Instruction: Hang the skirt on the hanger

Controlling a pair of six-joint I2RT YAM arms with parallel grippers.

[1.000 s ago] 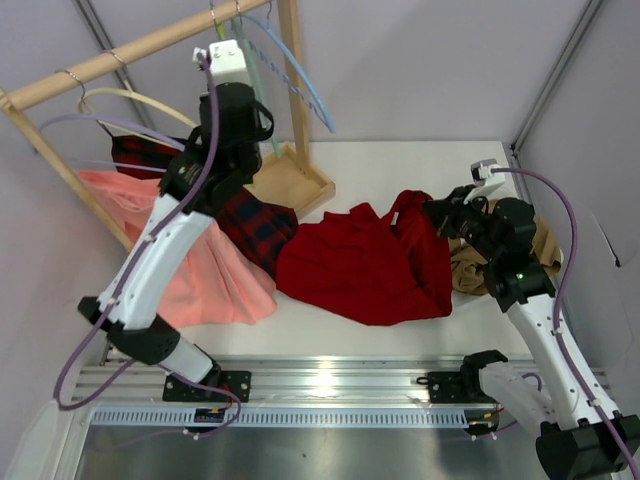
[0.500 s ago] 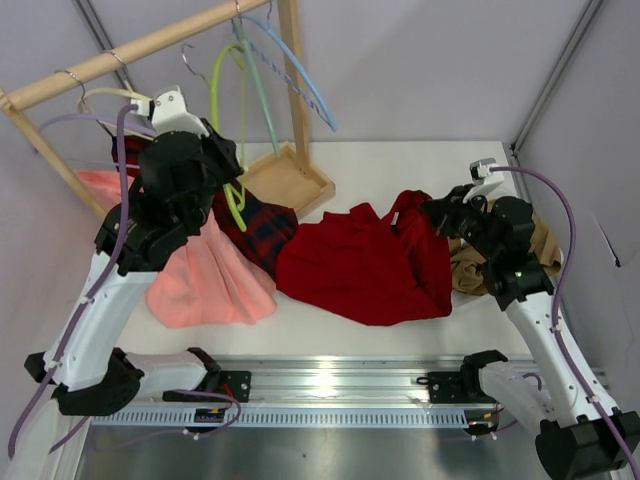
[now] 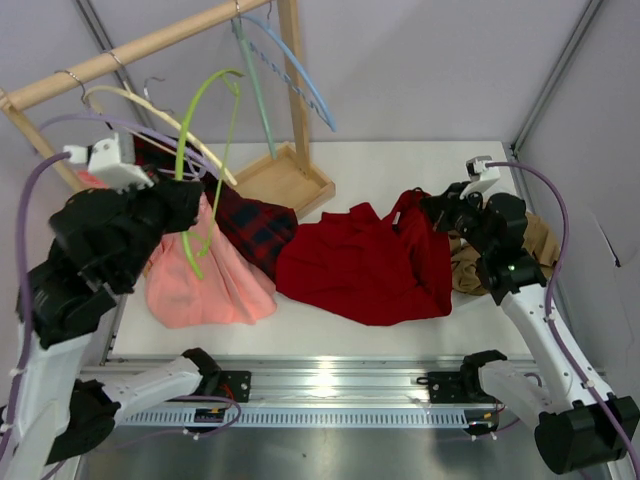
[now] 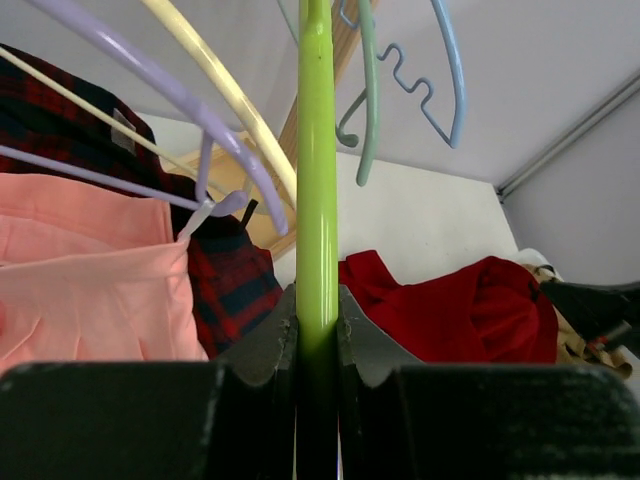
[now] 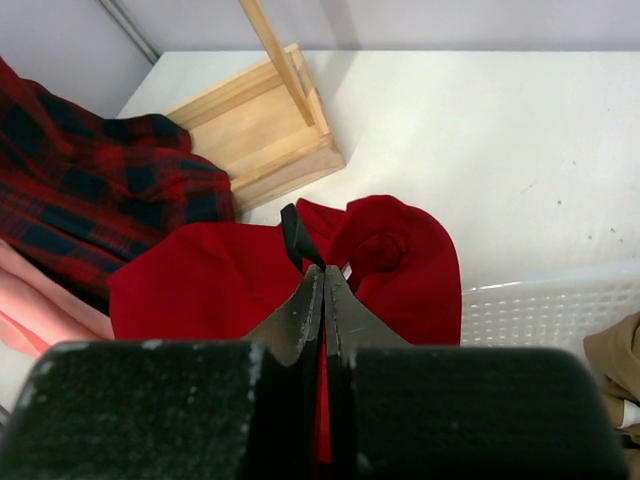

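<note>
The deep-red skirt (image 3: 360,262) lies crumpled on the white table, right of centre; it also shows in the right wrist view (image 5: 220,280) and the left wrist view (image 4: 450,315). My right gripper (image 3: 438,210) is shut on its upper right edge, next to a black loop (image 5: 297,237). My left gripper (image 3: 180,205) is shut on the lime-green hanger (image 3: 200,120) and holds it in the air at the left, off the rail. The green bar (image 4: 316,180) runs straight up between the jaws.
A wooden rail (image 3: 140,45) on a wooden base (image 3: 290,178) carries a light-blue hanger (image 3: 300,70), a cream hanger (image 3: 150,105) and a lilac one. A plaid skirt (image 3: 255,228) and a salmon-pink skirt (image 3: 205,275) hang at left. A tan cloth (image 3: 540,245) lies in a white basket (image 5: 540,305).
My left arm has swung down and to the left, carrying the green hanger away from the rail. The right gripper has stayed shut on the red skirt.
</note>
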